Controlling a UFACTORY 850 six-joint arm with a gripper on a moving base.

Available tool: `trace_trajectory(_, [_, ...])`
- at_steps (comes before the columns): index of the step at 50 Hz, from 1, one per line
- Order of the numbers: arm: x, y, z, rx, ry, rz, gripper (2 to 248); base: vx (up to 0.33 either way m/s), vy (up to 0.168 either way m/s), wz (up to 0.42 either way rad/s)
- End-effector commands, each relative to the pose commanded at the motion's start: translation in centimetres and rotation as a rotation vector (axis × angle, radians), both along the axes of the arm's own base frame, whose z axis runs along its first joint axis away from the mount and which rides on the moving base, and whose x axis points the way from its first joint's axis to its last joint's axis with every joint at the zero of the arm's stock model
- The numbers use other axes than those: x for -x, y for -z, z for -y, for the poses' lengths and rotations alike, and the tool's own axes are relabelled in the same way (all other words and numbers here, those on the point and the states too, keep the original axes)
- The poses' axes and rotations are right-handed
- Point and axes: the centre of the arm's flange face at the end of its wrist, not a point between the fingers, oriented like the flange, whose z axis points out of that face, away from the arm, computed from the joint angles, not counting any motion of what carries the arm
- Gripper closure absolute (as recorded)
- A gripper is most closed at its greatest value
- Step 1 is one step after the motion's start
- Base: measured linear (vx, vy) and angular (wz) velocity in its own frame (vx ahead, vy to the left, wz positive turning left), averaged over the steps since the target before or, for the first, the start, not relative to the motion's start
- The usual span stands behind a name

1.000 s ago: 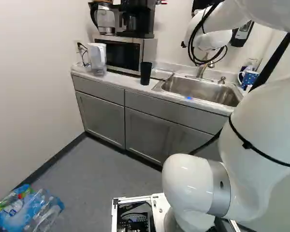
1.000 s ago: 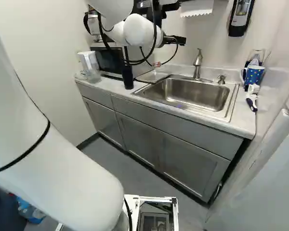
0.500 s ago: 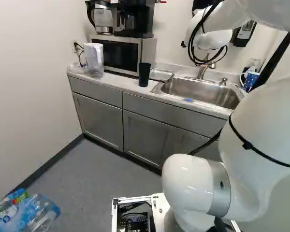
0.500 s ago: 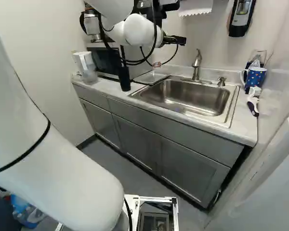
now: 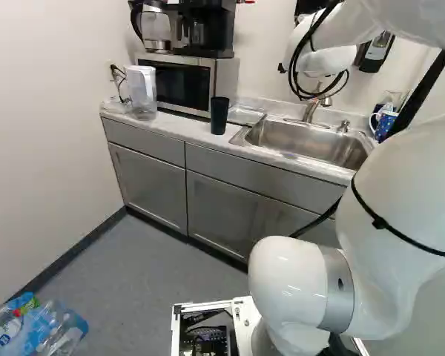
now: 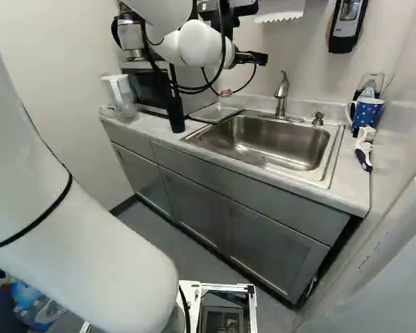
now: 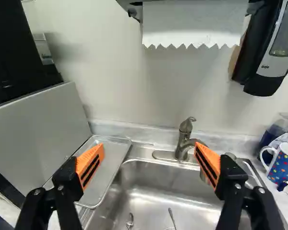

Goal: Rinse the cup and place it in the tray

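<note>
Gripper [image 6: 255,58] empty, fingers spread wide, facing the wall behind the sink [image 7: 153,191]. Black cup [image 5: 219,116] stands upright on the counter [image 5: 174,126], in front of the microwave [image 5: 179,85]; tray [image 7: 110,165] lies beside the sink.

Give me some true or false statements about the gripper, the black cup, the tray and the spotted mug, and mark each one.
1. The gripper is open, with nothing between its fingers. True.
2. The black cup is lying on its side in the tray. False: it stands upright on the counter, beside the tray.
3. The tray lies between the microwave and the sink. True.
4. The spotted mug is inside the sink. False: it stands on the counter, across the sink from the tray.
</note>
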Motion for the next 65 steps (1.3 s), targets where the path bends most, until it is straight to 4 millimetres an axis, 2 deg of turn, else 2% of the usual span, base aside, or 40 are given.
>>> trace_trajectory(65, [-0.24, -0.01, 0.19, 0.0, 0.002, 0.0, 3, 0.005, -0.005, 0.0])
